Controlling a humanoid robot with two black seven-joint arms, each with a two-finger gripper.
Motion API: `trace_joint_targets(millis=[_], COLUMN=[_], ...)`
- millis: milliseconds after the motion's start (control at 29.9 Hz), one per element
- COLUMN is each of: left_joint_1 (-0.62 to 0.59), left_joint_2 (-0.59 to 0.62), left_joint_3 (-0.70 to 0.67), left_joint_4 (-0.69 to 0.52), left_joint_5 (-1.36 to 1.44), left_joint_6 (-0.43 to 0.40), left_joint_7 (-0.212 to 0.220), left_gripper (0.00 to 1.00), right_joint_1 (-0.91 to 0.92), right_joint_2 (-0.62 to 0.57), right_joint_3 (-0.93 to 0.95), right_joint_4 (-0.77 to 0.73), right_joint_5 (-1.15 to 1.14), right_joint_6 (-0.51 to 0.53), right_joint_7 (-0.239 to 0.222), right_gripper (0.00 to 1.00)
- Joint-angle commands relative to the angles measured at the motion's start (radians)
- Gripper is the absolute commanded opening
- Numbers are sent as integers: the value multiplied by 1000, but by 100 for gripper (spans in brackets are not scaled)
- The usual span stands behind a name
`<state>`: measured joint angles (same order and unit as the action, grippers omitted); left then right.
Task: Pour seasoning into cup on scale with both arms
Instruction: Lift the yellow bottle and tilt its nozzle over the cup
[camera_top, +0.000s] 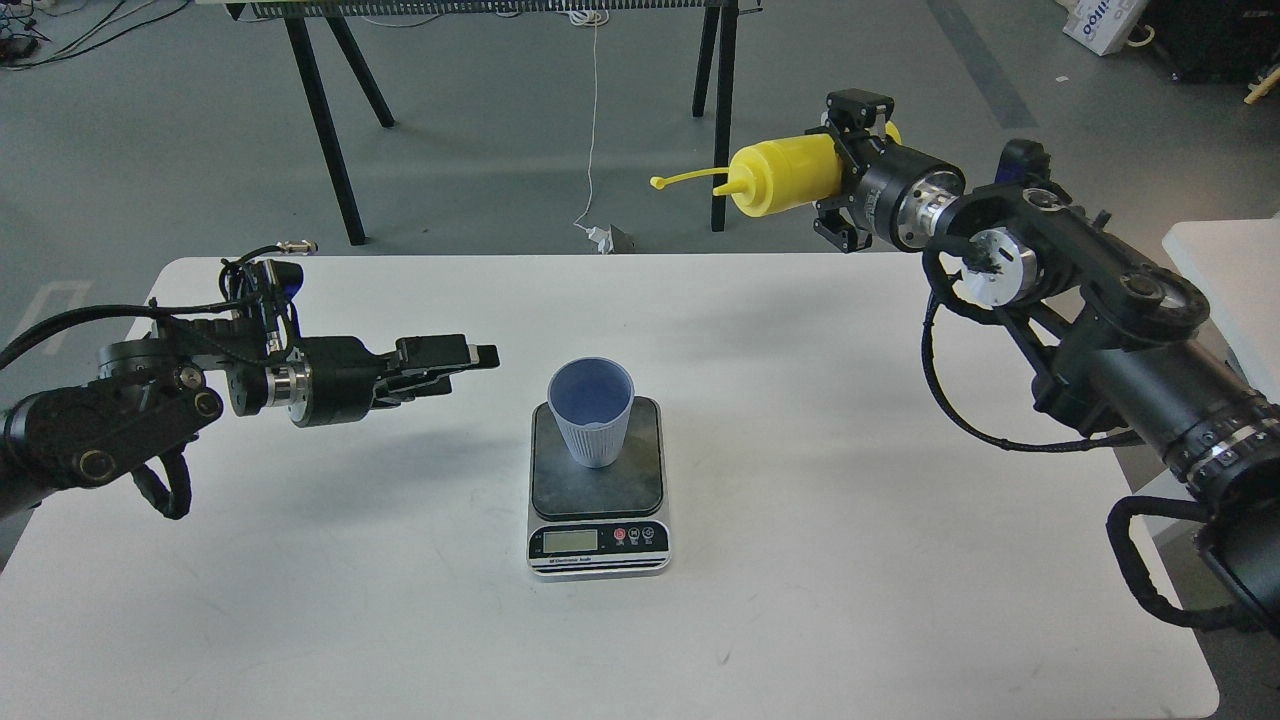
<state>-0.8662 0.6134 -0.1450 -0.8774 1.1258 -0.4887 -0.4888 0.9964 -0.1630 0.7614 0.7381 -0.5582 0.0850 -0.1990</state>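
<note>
The light blue ribbed cup (591, 411) stands upright on the dark plate of the scale (598, 487) at the table's middle. My right gripper (845, 180) is shut on the yellow seasoning bottle (785, 177) and holds it high above the table's far edge, lying sideways with its nozzle pointing left and its cap strap sticking out leftward. The bottle is up and to the right of the cup. My left gripper (470, 358) hovers over the table left of the cup, pointing at it, fingers close together and holding nothing.
The white table (800, 600) carries only the scale and cup. Black trestle legs (322, 120) stand on the floor beyond the far edge. Another white table (1235, 270) is at the right edge.
</note>
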Motion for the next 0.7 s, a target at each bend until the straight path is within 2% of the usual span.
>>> trace_joint_targets(millis=[0, 234, 668], left_joint_1=[13, 27, 38], left_joint_2=[3, 3, -11], left_joint_3=[-15, -28, -28], left_joint_4=[1, 15, 130], left_joint_5=[0, -1, -49], left_joint_6=[0, 0, 0], left_joint_7=[0, 0, 0], left_gripper=[100, 100, 100], right_joint_1=[44, 76, 137], right_joint_2=[69, 146, 154], right_joint_3=[-72, -232, -411], right_joint_4=[0, -2, -2], right_joint_5=[-101, -219, -269], right_joint_6=[-28, -39, -54], right_joint_7=[9, 9, 9], right_gripper=[2, 2, 2])
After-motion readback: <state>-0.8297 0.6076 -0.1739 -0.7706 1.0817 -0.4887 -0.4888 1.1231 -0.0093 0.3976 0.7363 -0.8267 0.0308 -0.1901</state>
